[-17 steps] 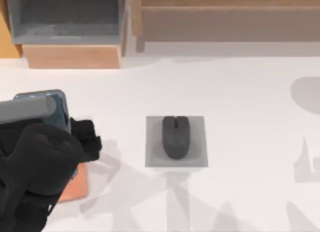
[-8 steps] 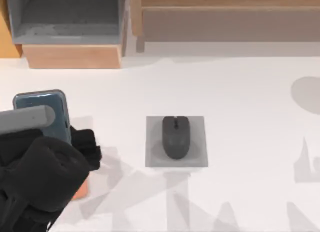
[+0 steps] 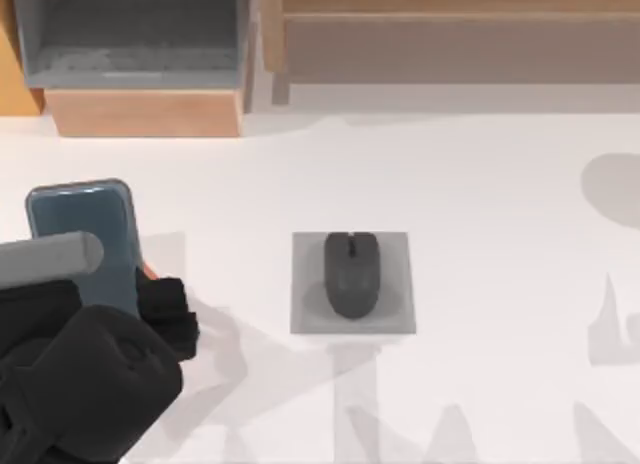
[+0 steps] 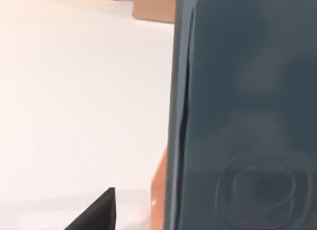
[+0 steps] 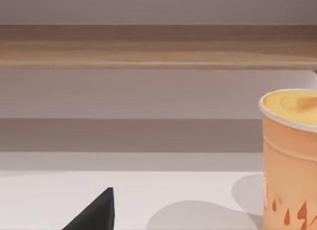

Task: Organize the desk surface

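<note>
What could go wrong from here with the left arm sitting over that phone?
The left tool sits at the edge of the blue-grey phone, which lies on an orange item. A grasp there might catch both, or tip the phone off onto the desk surface.

A sweep toward the middle could knock the mouse off its grey pad.

The orange cup stands close to the right arm and could topple if that arm moves.

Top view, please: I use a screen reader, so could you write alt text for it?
The black left gripper hangs at the left of the broad white desk surface, beside a flat blue-grey phone. At the centre a dark grey computer mouse sits on a small grey square pad; light wooden shelf units line the far edge.
</note>
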Controlling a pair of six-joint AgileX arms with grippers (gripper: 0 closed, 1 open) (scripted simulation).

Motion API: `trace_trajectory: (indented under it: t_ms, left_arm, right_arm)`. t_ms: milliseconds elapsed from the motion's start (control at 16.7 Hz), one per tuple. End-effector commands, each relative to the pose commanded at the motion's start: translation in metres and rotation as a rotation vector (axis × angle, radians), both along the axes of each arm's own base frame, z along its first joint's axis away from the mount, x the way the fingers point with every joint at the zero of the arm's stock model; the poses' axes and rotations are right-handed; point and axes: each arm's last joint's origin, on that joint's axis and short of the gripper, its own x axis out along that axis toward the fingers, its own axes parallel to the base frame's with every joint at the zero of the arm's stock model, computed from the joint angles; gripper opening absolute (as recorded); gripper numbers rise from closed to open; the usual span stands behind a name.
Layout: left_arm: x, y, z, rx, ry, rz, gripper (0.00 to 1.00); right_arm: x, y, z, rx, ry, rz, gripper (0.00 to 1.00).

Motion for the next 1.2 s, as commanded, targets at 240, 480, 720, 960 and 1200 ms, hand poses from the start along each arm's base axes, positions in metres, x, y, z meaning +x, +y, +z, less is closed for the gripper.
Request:
trace_trajectory:
  t_ms: [240,480,720,960,1200]
  left_arm:
    - [0.001,0.009,0.006,-0.04,0.005,-0.016,1.0]
    - [0.003,0.036,0.015,-0.132,-0.018,-0.055,1.0]
    - [0.001,0.069,0.009,-0.177,-0.119,-0.098,1.0]
    - [-0.004,0.094,-0.006,-0.135,-0.285,-0.134,1.0]
    - [-0.004,0.11,-0.025,-0.027,-0.432,-0.163,1.0]
  right_arm:
    - [0.0,0.0,0.0,0.0,0.0,0.0,1.0]
    - [0.0,0.0,0.0,0.0,0.0,0.0,1.0]
    - [0.0,0.0,0.0,0.0,0.0,0.0,1.0]
    - [0.0,0.0,0.0,0.0,0.0,0.0,1.0]
    - [0.0,0.0,0.0,0.0,0.0,0.0,1.0]
